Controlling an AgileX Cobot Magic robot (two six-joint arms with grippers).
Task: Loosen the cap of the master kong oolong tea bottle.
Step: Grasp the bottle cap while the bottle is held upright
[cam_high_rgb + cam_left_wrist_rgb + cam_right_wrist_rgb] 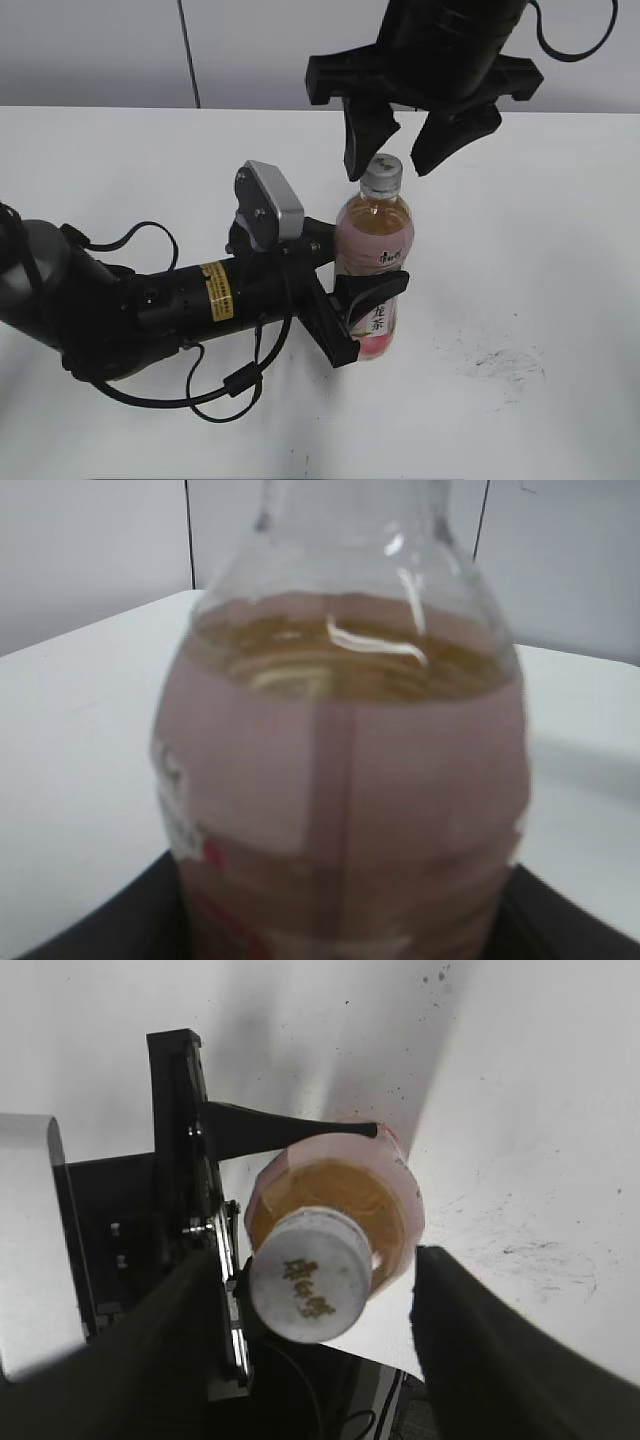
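Observation:
The master kong oolong tea bottle [374, 262] stands upright on the white table, amber tea inside, pink label. It fills the left wrist view [345, 780]. Its white cap [382, 175] is on the neck; from above it shows a faint mark [311, 1275]. My left gripper [360, 300] is shut on the bottle's lower body, a black finger on each side. My right gripper [394, 150] hangs open just above the cap, one finger on either side, not touching it; in the right wrist view [315, 1330] the cap lies between the two fingers.
The white table [540, 270] has dark scuff marks [500, 362] right of the bottle. The left arm's body and cables [150, 310] lie across the table's left front. A grey wall [150, 50] runs behind.

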